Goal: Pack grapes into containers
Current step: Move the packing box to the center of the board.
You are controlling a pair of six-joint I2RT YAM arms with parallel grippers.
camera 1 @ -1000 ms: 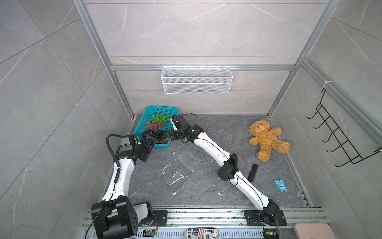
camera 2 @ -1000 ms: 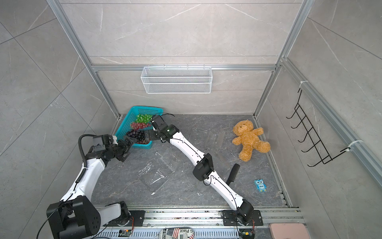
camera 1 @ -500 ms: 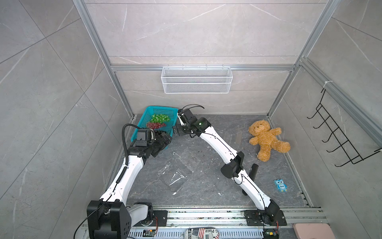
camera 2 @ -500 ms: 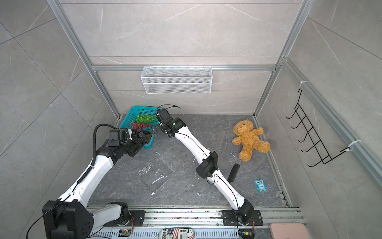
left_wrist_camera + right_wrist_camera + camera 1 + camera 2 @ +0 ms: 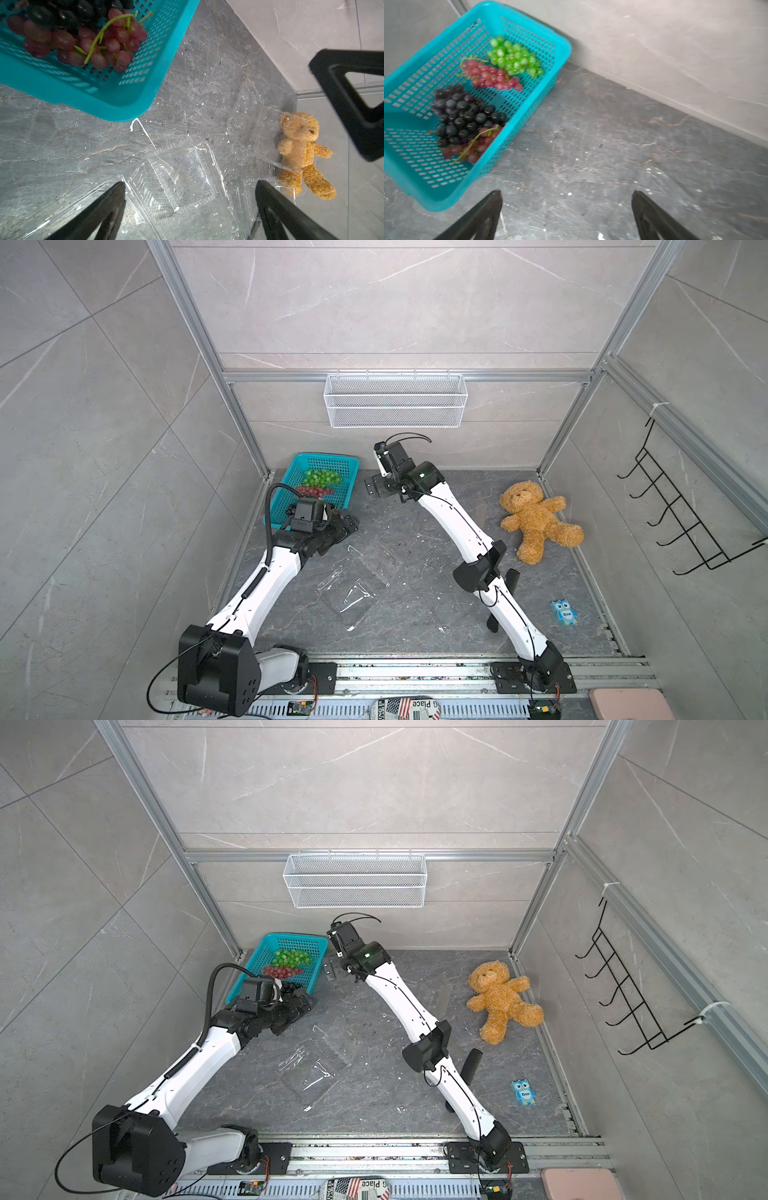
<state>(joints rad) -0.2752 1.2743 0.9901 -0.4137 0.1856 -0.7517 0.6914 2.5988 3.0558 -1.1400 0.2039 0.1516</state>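
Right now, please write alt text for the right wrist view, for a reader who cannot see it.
A teal basket holds four grape bunches: a green bunch, a red bunch, a dark purple bunch and a second red bunch. The basket stands on a dark grey table; the right gripper is open and empty.

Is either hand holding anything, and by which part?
Nothing is held. Left hand and right hand are open and empty; the grapes lie in the teal basket.

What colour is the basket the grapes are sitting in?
Teal, with perforated sides; the right wrist view shows the basket best.
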